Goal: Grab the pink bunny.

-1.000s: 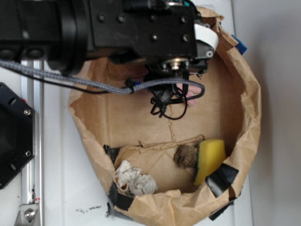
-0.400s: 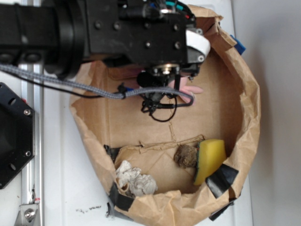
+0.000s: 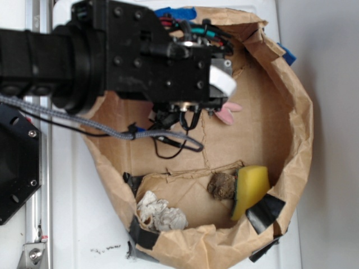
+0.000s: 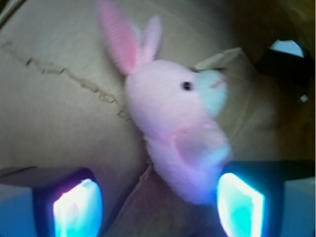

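My gripper (image 4: 158, 210) stands wide, its two glowing pads in the lower corners of the wrist view — one pad (image 4: 78, 210) at lower left, the other at lower right — with brown paper showing across the gap between them. The pink bunny (image 4: 170, 131) fills the middle of that view, its ears reaching toward the upper left of the frame, its whitish face and dark eye turned to the right. Its lower body hangs just beside my right-hand pad; whether it touches I cannot tell, and nothing is clamped.

From the exterior view my black arm (image 3: 112, 59) covers the upper left and centre of the frame, hiding most of the bunny — only a pink tip (image 3: 226, 114) peeks out just right of the wrist, over the floor of the brown paper bag (image 3: 294, 129). In the lower part of the bag lie a yellow sponge (image 3: 251, 190), a brown lump (image 3: 222, 185) touching its left side, and crumpled white paper (image 3: 161, 213) at lower left.
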Robot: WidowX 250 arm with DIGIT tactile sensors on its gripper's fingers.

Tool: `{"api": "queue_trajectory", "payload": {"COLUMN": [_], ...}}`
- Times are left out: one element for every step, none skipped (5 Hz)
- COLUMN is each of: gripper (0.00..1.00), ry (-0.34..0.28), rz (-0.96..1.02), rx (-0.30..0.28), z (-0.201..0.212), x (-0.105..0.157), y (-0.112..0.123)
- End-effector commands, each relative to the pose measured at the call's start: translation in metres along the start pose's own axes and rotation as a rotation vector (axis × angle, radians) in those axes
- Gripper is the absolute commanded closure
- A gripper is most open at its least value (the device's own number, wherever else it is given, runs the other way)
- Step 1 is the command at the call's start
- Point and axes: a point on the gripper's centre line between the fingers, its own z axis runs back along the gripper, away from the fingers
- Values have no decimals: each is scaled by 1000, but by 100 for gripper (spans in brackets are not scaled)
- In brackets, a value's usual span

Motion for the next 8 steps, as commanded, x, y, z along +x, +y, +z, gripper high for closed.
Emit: {"api": "queue_trajectory", "payload": {"gripper": [0, 0, 0, 0, 0, 0, 0, 0], "ry": [-45, -42, -66, -125, -148, -150, -148, -142], "rz": [-31, -26, -19, -68, -90, -81, -74, -86], "rx": [-38, -45, -66, -132, -129, -107, -107, -99], "z": [-4, -8, -1, 14, 28, 32, 27, 21], "x": [-3, -2, -4, -8, -11, -15, -13, -11], "y": [19, 27, 33, 28, 26, 32, 43, 45]}}
